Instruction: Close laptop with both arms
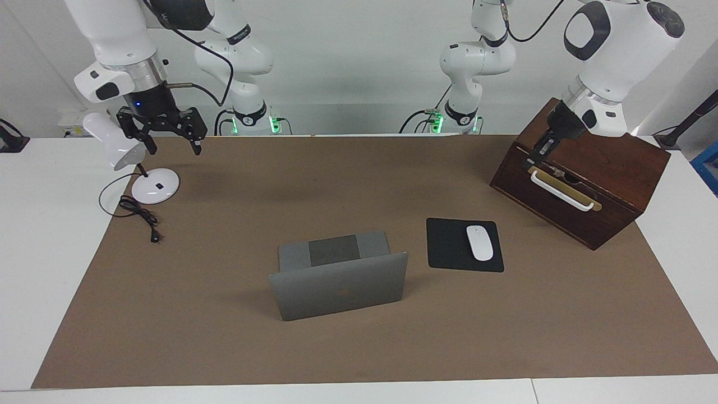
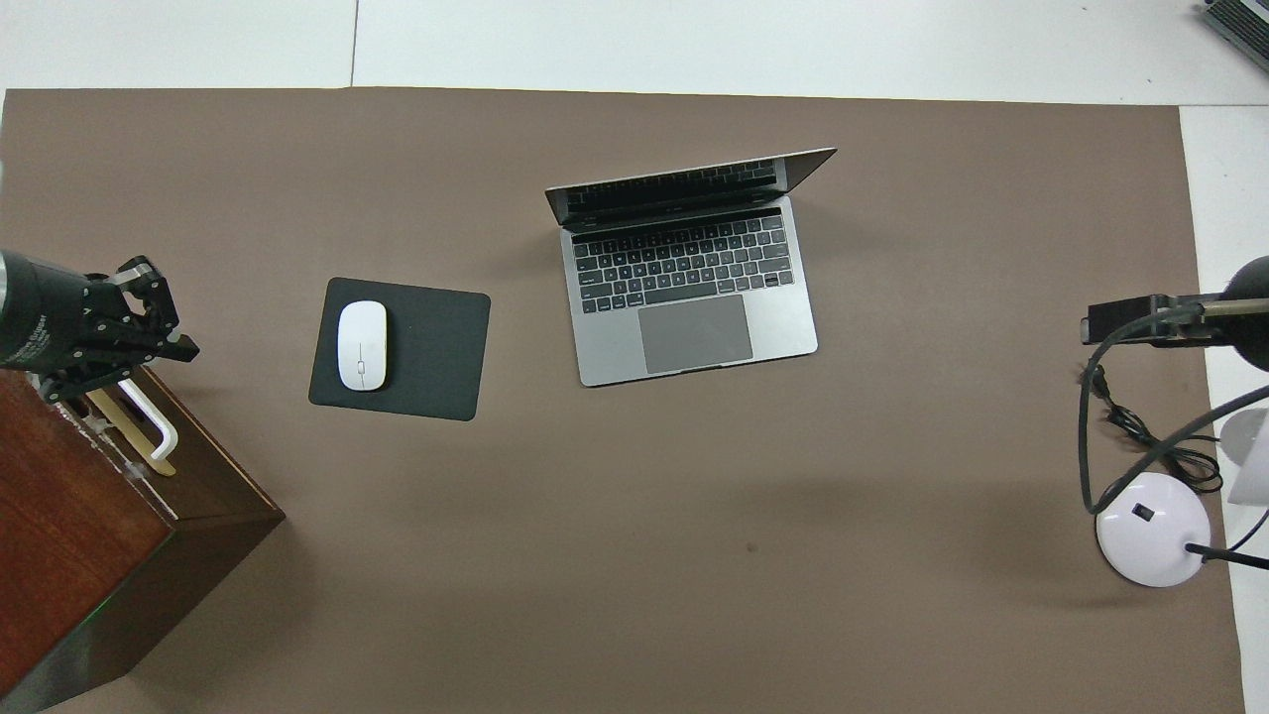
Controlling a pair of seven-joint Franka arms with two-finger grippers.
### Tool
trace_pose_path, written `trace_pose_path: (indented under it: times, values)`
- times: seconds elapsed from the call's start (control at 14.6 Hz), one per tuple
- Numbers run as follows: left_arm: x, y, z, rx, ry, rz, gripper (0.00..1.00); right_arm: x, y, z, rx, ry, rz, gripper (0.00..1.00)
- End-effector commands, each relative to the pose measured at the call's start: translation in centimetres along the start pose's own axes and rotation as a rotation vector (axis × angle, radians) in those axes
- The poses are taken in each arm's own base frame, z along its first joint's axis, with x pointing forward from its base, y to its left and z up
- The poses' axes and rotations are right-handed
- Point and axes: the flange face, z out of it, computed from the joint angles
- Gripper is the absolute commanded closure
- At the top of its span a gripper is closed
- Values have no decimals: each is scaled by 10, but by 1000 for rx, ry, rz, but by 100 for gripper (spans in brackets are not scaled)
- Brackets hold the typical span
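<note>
Laptop (image 1: 339, 285) seen open in the middle of the brown mat (image 1: 224, 336), lid up & tilted, its back w/ the dark logo turned away from the robots. Keyboard & trackpad face the robots, plain in the overhead view. Nothing is touching it.

Left gripper (image 1: 533, 158) is up in the air over the front edge of the wooden box (image 1: 611, 163), just above the box's white handle (image 1: 561, 191). Fingers (image 1: 535, 152) are pressed together, nothing clamped btwn them. In the overhead view the left gripper (image 2: 149, 332) is seen as a black wrist pointing toward the mat's middle, covering the handle's upper end. Contact w/ the handle can't be made out.

Right gripper (image 1: 171, 147) hangs over the mat's corner at the right arm's end, just beside the white desk lamp (image 1: 120, 154). Fingers (image 1: 196, 146) are spread wide apart, empty. Right arm is waiting there, well apart from the laptop. In the overhead view only a black bit of it (image 2: 1140, 322) shows at the edge.

Black mousepad (image 1: 463, 245) w/ a white mouse (image 1: 479, 242) on it lies btwn laptop & box, about as near to the robots as the laptop's base. Box sits at the left arm's end of the counter (image 1: 33, 224), turned at an angle. Lamp's round base (image 1: 154, 186) rests on the mat's edge, black cord (image 1: 140, 216) coiled beside it.
</note>
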Motion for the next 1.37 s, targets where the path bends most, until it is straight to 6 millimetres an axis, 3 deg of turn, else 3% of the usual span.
trace_pose_path:
  times: [0.0,0.34,0.82,0.89,0.96,1.09,1.16,1.3]
  values:
    - [-14,-24,18,-95,-33,-154,100,-8,-1,0,27,-7,4,0]
    - [-24,-20,42,-243,-65,-460,100,-8,-2,-1,27,-5,3,0]
    - [-59,-11,110,-325,-121,-621,100,-8,-7,-2,27,1,-6,0]
    - [-57,-11,118,-365,-172,-690,100,-7,-7,-1,27,1,-6,1]
    - [-53,-10,123,-409,-260,-787,100,-7,-6,-1,27,2,-6,13]
    - [-47,-9,133,-459,-372,-930,100,-7,-9,-2,27,4,-9,79]
    - [-46,-8,138,-472,-383,-955,100,-7,-9,-3,29,7,-9,99]
    - [-58,3,160,-499,-424,-1030,100,-5,-9,-3,29,8,-9,100]
